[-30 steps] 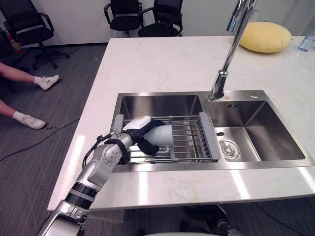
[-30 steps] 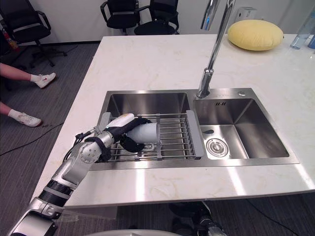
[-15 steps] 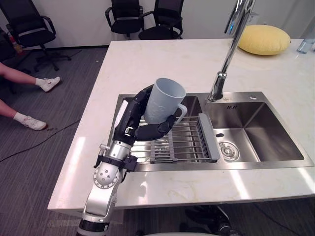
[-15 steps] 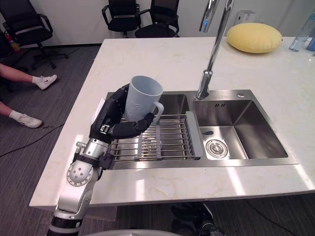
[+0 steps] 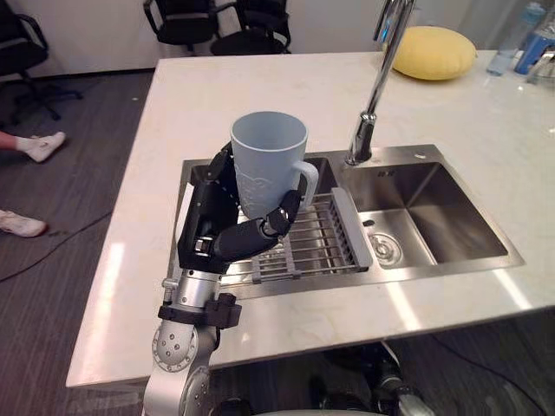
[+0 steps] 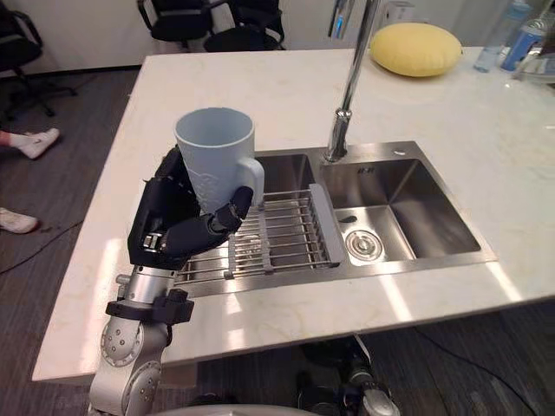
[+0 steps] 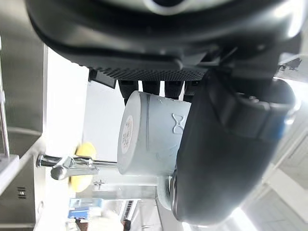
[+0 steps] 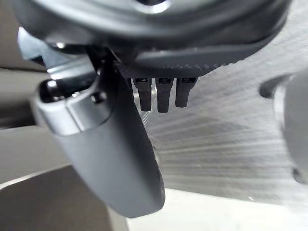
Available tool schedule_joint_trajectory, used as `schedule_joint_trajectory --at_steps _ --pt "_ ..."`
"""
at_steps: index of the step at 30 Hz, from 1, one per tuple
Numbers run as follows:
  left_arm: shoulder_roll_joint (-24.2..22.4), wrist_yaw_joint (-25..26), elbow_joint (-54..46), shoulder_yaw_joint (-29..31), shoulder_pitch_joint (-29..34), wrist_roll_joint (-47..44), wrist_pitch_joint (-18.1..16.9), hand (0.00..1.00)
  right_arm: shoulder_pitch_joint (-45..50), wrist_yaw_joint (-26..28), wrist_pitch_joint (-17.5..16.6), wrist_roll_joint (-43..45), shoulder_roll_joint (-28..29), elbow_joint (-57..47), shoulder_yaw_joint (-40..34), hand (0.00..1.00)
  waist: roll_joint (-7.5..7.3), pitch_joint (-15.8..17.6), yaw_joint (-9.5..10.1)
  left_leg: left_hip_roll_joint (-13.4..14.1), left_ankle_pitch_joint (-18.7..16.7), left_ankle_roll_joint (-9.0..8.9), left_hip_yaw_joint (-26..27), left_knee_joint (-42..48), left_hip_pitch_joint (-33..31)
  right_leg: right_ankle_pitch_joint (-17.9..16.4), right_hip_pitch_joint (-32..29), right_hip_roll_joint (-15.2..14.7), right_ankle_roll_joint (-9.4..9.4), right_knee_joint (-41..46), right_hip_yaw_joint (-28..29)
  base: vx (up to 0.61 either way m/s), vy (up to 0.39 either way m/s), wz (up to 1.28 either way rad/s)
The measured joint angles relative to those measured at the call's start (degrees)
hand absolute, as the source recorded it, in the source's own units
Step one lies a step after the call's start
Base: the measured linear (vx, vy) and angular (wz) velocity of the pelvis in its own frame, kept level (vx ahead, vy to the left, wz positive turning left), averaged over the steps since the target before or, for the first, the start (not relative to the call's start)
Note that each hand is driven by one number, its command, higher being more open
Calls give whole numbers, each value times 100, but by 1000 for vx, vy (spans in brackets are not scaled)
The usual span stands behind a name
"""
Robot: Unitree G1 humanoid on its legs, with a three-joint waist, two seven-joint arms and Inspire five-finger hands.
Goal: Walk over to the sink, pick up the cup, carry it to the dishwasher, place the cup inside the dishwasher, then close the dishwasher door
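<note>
A pale blue-grey cup [image 5: 270, 164] with a handle stands upright in my left hand [image 5: 217, 230], held high over the left side of the sink [image 5: 434, 230]. The dark fingers and thumb curl round the cup's lower body. My left wrist view has the cup [image 7: 149, 134] clasped between the thumb and the fingers [image 7: 151, 88]. In the right wrist view my right hand [image 8: 115, 144] hangs over grey carpet, fingers [image 8: 157, 98] fairly straight and nothing in them.
A wire drying rack [image 5: 299, 247] sits across the left basin. A tall tap [image 5: 373, 82] rises behind the sink. On the pale stone counter [image 5: 260, 95] lie a yellow cushion [image 5: 431, 52] and bottles [image 5: 520, 48] at the far right. Office chairs [image 5: 186, 17] and a person's shoes [image 5: 39, 146] at the left.
The left hand has brought the cup higher and closer to the camera, held more upright. The whole view has shifted, so the camera has moved.
</note>
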Motion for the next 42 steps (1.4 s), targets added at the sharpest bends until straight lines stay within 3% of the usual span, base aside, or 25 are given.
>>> schedule_joint_trajectory --at_steps 1,4,6,8,10,13,14,15,16,17,18,20,21,23,24,28,36,39,42 --pt "-34 61 28 37 16 -2 -21 30 -4 -36 -17 0 -3 -28 8 90 -19 59 33 -30 15 33 -20 36 18 -662 -139 -127 -80 1178 -210 -135 -2 10" --pt "-70 126 35 131 209 -11 -90 30 74 -68 -25 1 -1 -21 51 90 -106 -3 199 -168 81 53 -143 121 -57 -1318 171 -494 78 2521 -368 -89 -89 24" --pt "-116 140 58 181 243 -72 -134 30 -18 -89 -38 15 -49 -5 93 90 -117 -26 359 -201 155 30 -237 384 -449 -1600 334 -574 50 2109 -351 -113 -192 20" --pt "-186 174 74 200 294 -119 -126 30 -218 -123 -43 20 -190 29 197 90 6 -88 466 -217 487 -4 -365 113 -740 -1615 383 -431 25 1328 -361 -146 -113 13" --pt "-235 192 75 193 262 -121 -128 30 -353 -202 -93 139 -239 51 212 90 21 -54 431 -204 717 -40 -527 54 -1015 -1656 474 -355 -184 790 -426 -174 -144 40" --pt "-254 247 91 26 328 -128 -118 30 -428 -346 -101 208 -306 174 157 90 115 126 242 -71 1073 -116 -1066 85 -1120 -1552 713 -78 -419 701 -840 -244 -180 78" --pt "-181 243 56 -24 319 -130 -126 30 -350 -401 -105 210 -266 164 24 90 -17 95 219 -212 1496 -191 -1300 -342 -1060 -1589 696 -211 -688 674 -1082 -321 -181 95" --pt "-162 238 32 -30 295 -133 -153 30 -327 -421 -128 212 -225 134 -27 90 -79 117 201 -262 1530 -135 -1313 -361 -1076 -1608 668 -254 -813 664 -1176 -279 -135 81" --pt "-164 237 16 -50 282 -142 -152 30 -323 -448 -148 214 -244 131 -101 90 -49 145 169 -225 1347 -22 -1265 -117 -1137 -1576 643 -260 -868 676 -1315 -217 -57 66" --pt "-154 220 -3 -115 254 -215 -154 30 -266 -509 -148 219 -261 119 -218 90 -16 139 156 -182 847 95 -1130 579 -1177 -1528 601 -318 -942 701 -1477 -221 -28 71" --pt "-147 219 -3 -183 214 -241 -154 30 -197 -540 -148 219 -274 88 -236 90 -29 141 133 -176 565 105 -1053 974 -1060 -1475 607 -397 -975 685 -1576 -273 24 77" --pt "-155 196 13 -268 47 -256 -159 30 -172 -549 -148 218 -310 52 -234 90 11 106 -16 -64 39 -14 -929 1128 -422 -1298 569 -565 -908 590 -1805 -247 101 67" --pt "-164 193 36 -293 -9 -268 -161 30 -172 -551 -148 218 -314 53 -238 90 48 75 -51 -26 -3 -30 -922 967 -231 -1247 543 -588 -849 554 -1856 -223 188 62" --pt "-195 165 163 -296 -170 -280 -180 30 -186 -556 -151 217 -373 55 -283 90 310 -143 -172 -56 -90 -273 -955 -272 325 -1124 357 -582 -673 474 -2030 -160 218 46" --pt "-135 167 329 -251 -274 -279 -217 30 -268 -550 -129 215 -272 174 -325 90 252 -163 -162 -188 159 -360 -934 -678 417 -957 325 -651 -632 341 -2026 -118 224 15" --pt "-54 235 712 45 -237 -281 -198 30 -243 -461 -130 213 -74 361 -328 90 168 -205 -118 -368 238 -284 -969 -729 499 -524 686 -736 -510 -248 -2056 -68 151 7" --pt "-15 154 713 49 28 -284 -198 30 -240 -463 -131 208 -162 511 -268 90 165 -251 -140 -424 468 -219 -1250 -958 497 -360 891 -706 -529 -501 -2346 -55 -7 17" --pt "-81 111 704 53 181 -283 -198 30 -240 -501 -131 199 -202 557 -134 90 150 -241 -100 -489 653 -207 -1581 -1074 317 -329 896 -750 -532 -543 -2688 -52 -31 64" --pt "-193 102 683 51 372 -283 -193 30 -253 -565 -133 192 -201 582 88 90 147 -237 15 -648 997 -161 -2066 -1179 -94 -332 898 -886 -528 -530 -3427 -101 -13 135"
